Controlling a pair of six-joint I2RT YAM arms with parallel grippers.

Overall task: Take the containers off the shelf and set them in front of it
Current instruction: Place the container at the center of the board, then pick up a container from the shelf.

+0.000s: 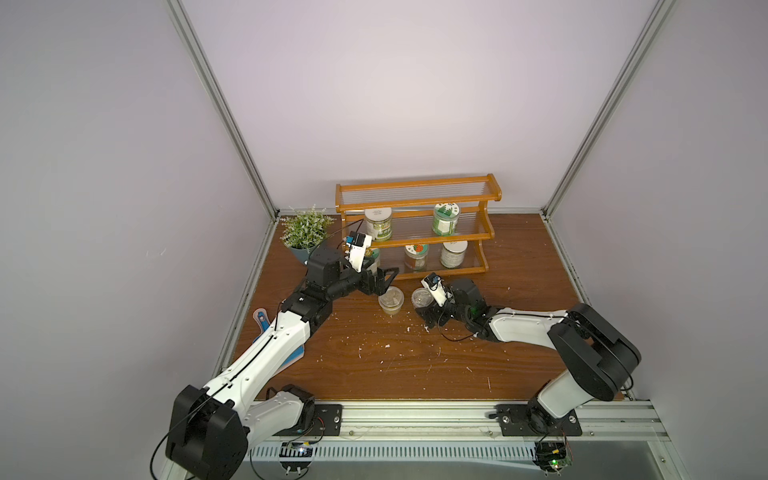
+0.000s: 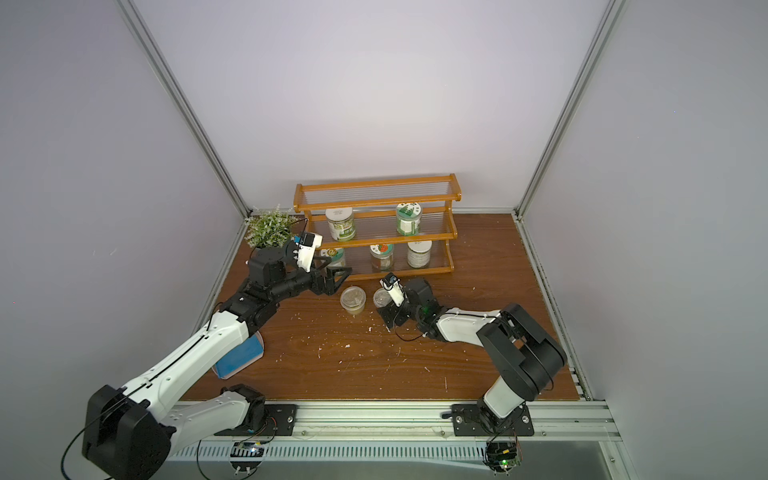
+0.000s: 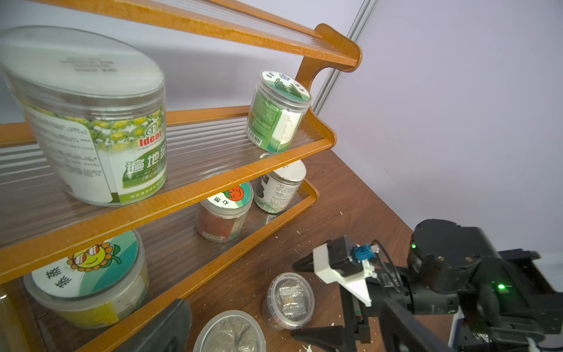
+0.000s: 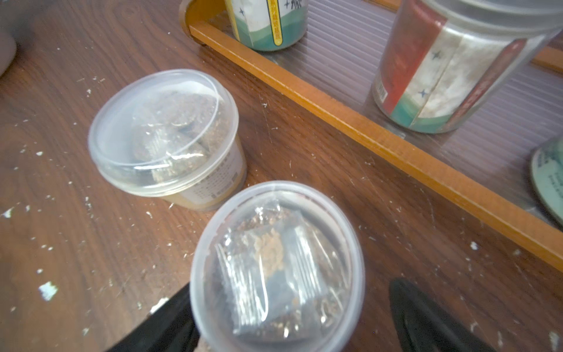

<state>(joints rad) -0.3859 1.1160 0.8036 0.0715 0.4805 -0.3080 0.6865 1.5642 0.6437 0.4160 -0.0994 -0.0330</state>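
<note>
1. My right gripper (image 3: 296,301) has its black jaws spread wide, one on each side of the smaller clear lidded tapered cup (image 4: 277,262). The right wrist view shows bare table between the cup and one finger. I cannot tell whether the other finger touches it.
2. That cup stands upright on the brown wooden table (image 1: 415,361), just in front of the three-tier orange-brown wooden shelf (image 1: 415,203) with clear ribbed panels.
3. The larger clear lidded tapered cup (image 1: 391,299) stands upright just beside it, also in front of the shelf. Both top views show a sliver of table between the two.
4. My left gripper (image 1: 384,282) has its jaws apart and holds nothing. It hangs high above the table, well above the larger cup and the front rail of the lowest tier.
5. On the middle tier stand the white-lidded jar with a yellow-green flower label (image 1: 379,226) and the green-labelled jar (image 1: 445,220), well apart.
6. On the lowest tier stand the sunflower-lidded tub (image 3: 88,274), the tomato-lidded jar (image 1: 415,257) and the white-lidded grey-labelled jar (image 1: 454,254).
7. A green potted plant (image 1: 306,228) sits beside the shelf's end on my left.
</note>
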